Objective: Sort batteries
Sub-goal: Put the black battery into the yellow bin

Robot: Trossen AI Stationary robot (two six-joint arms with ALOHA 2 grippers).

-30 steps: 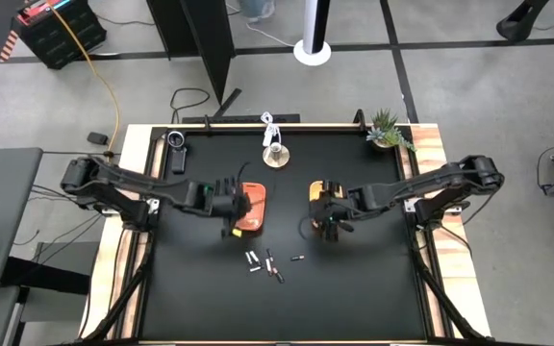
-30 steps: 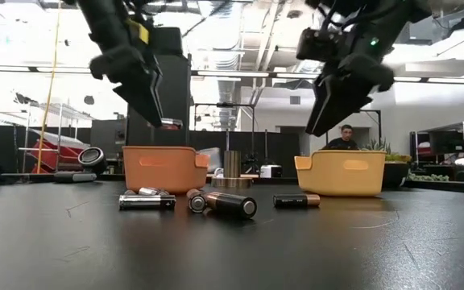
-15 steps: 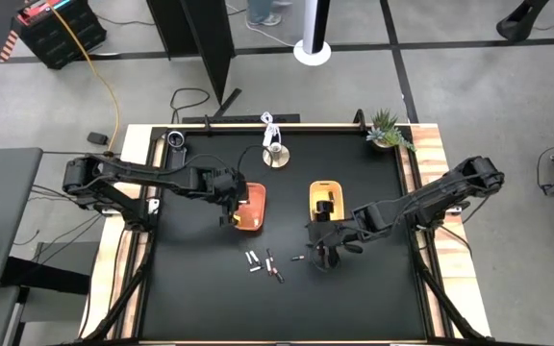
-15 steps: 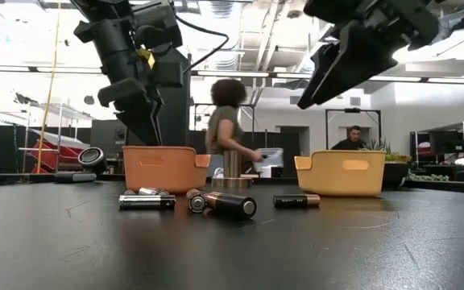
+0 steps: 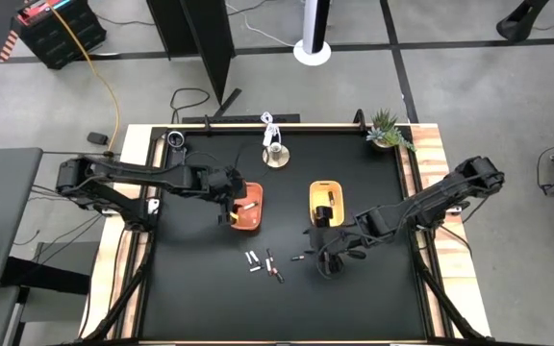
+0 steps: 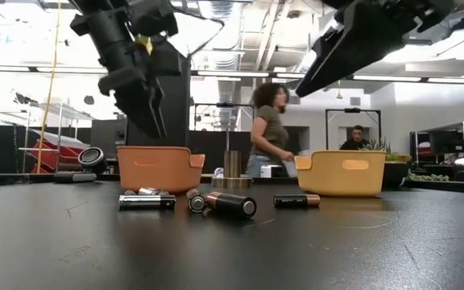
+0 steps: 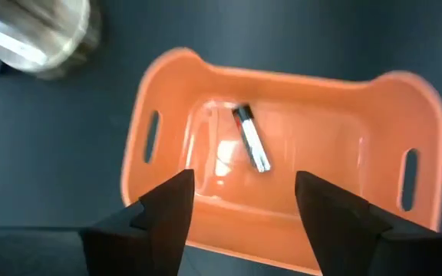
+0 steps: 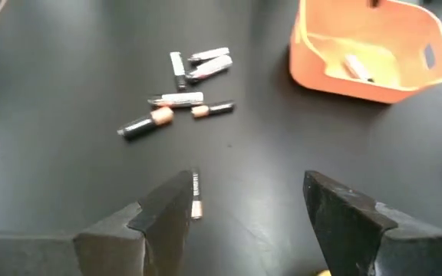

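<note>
Black worktop (image 5: pixel 181 288), workshop beyond it; a person (image 6: pixel 269 129) walks past behind, nothing to do with the arms.

Left claw (image 7: pixel 239 201) hangs over the orange tray (image 5: pixel 249 208) near the worktop's middle, fingers apart and empty. One silvery battery (image 7: pixel 251 139) lies on that tray's floor, so I read this as a drop just finished.

Right claw (image 8: pixel 252 201) is wide apart, empty, above the worktop towards the front edge, just in front of the yellow tray (image 5: pixel 326 200). A dark cell with a coppery end, the lone battery (image 8: pixel 196 195), lies on the worktop right by its fingertips. The remaining pile of batteries (image 5: pixel 264 263) sits between the trays and the front edge, a loose cluster of silvery and dark cells, some touching.

Step in hand, by my read: right arm going for the lone cell. Next: move sideways over it, descend, straddle it across its length, close. It's round, so it may roll off a glancing finger.
</note>
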